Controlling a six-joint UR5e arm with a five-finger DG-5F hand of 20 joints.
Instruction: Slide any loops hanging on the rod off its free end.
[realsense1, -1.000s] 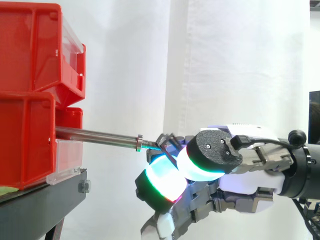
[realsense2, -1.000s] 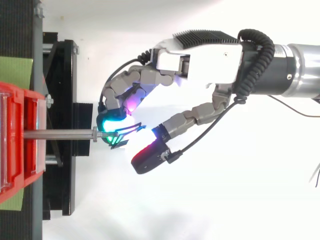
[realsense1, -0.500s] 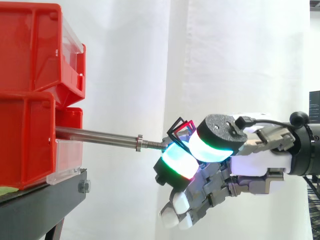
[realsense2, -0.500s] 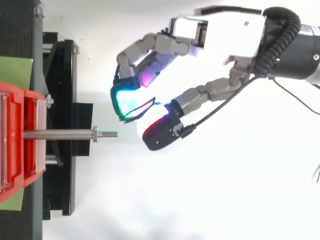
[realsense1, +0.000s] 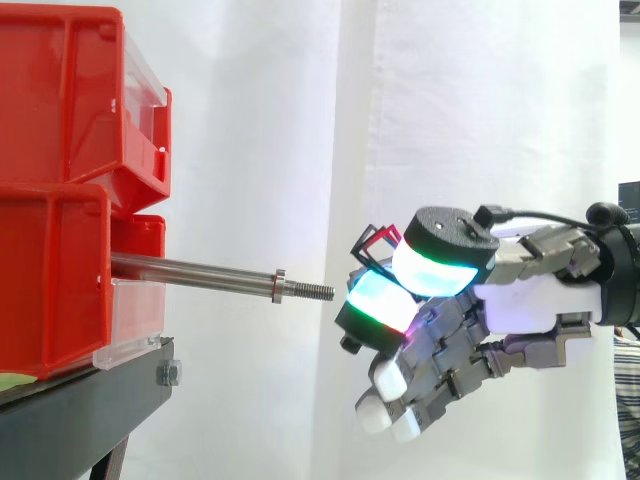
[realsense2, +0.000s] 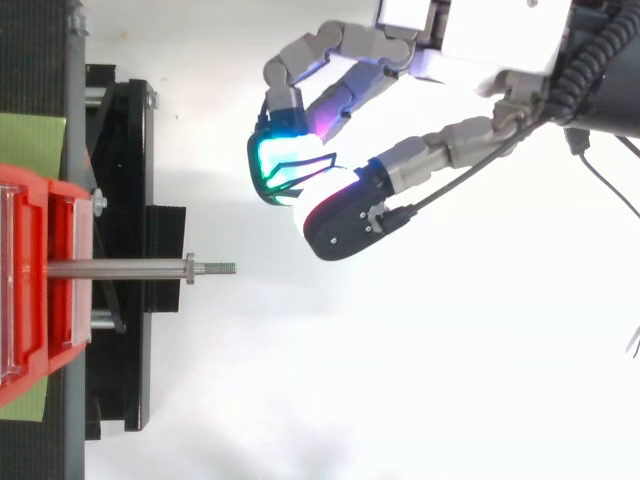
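Observation:
A bare metal rod (realsense1: 195, 271) sticks out rightward from the red bins, ending in a threaded free tip (realsense1: 318, 291); from above the rod (realsense2: 120, 268) carries nothing. My hand (realsense1: 450, 310) hovers to the right of that tip and apart from it. Thumb and a finger pinch two small wire loops (realsense1: 374, 243), which stand up between the glowing pads. In the top view the hand (realsense2: 340, 205) lies up and right of the rod end, with the loops (realsense2: 300, 167) against the cyan pad.
Stacked red bins (realsense1: 70, 180) sit on a black stand (realsense1: 80, 410) at the left. The white curtain hangs behind. Open space lies below and right of the rod tip.
The hand has drawn the loops off the rod's threaded end and moved away to the right, rising slightly; the rod is now bare.

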